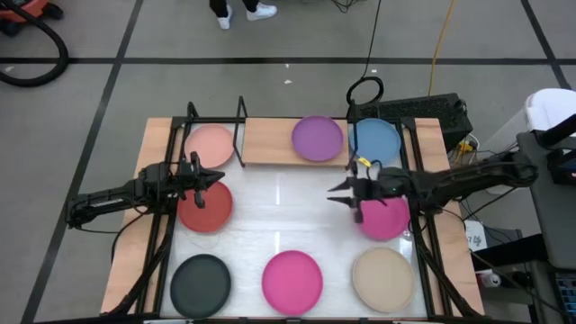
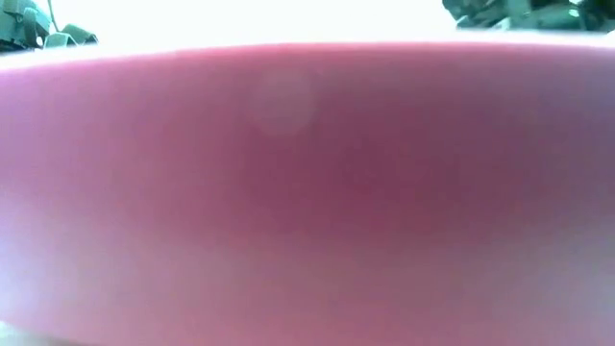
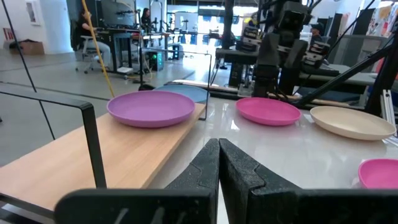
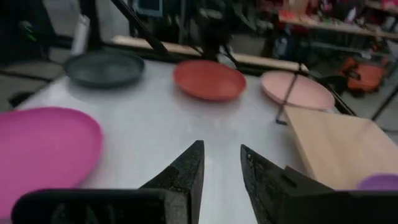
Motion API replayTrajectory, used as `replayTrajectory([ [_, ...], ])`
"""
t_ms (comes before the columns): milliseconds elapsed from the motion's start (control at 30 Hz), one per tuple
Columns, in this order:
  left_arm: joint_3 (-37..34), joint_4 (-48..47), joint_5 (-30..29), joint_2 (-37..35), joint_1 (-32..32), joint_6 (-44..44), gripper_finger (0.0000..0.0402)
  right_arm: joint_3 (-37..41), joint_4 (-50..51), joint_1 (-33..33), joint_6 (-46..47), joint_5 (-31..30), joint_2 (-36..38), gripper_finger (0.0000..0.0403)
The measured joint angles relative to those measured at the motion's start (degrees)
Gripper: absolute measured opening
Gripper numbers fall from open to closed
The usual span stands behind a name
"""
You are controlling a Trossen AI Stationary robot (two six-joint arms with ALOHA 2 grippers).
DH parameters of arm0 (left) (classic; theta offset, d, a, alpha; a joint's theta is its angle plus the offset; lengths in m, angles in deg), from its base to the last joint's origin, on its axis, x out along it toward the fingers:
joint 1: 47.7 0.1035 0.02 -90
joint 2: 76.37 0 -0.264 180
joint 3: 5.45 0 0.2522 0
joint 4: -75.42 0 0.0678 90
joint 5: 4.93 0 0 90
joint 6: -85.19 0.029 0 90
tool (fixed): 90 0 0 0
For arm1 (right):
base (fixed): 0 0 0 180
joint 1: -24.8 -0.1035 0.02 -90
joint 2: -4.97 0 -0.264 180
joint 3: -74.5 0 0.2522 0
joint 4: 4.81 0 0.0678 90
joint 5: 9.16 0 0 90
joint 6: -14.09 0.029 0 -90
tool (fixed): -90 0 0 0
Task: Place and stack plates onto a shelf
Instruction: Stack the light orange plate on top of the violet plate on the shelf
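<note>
Purple plate (image 1: 317,138) is sitting on the shelf (image 1: 270,142), ahead of both grippers. Left gripper (image 1: 209,176) is hovering over the red plate (image 1: 205,207), fingers pressed together. Right gripper (image 1: 340,193) is hanging beside a magenta plate (image 1: 385,217), fingers slightly spread, holding nothing.

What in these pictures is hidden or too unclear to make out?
- Low view: a blurred magenta surface fills the picture, hiding almost everything behind it.
- High view: the right end effector and its arm cover part of a round magenta plate; the left end effector overlaps the round red plate.
- Left wrist view: the round blue plate is mostly behind the round purple plate.
</note>
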Motion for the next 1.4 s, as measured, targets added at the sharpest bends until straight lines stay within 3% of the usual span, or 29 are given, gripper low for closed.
replayTrajectory([
  [167,0.0,0.0,0.0,0.0,0.0,1.4,0.001,6.2,-8.4,-2.3,0.1,0.0,3.1,0.0087],
  [433,-0.1,2.7,-0.1,0.0,0.0,0.6,0.001,8.4,-8.9,-3.3,0.1,-0.1,6.1,0.0087],
  [800,-0.1,17.4,-4.3,0.0,0.0,-14.8,0.001,8.5,-8.6,-3.2,-2.2,-0.5,6.9,0.0087],
  [900,1.7,19.0,-3.4,0.5,0.1,-13.2,0.001,8.5,-9.0,-3.2,-3.2,-0.6,6.9,0.0087],
  [1000,8.1,9.3,-2.9,2.8,-0.3,-13.2,0.001,8.5,-9.0,-3.2,-3.6,-1.9,6.9,0.0087],
  [1100,15.2,-4.0,-7.5,9.1,-0.9,-13.7,0.001,8.5,-9.0,-3.2,-3.7,-3.5,6.9,0.0087],
  [1400,33.0,-30.3,-19.8,38.8,-1.2,-13.4,0.001,8.5,-9.0,-3.1,-3.9,-3.5,6.9,0.0087],
])
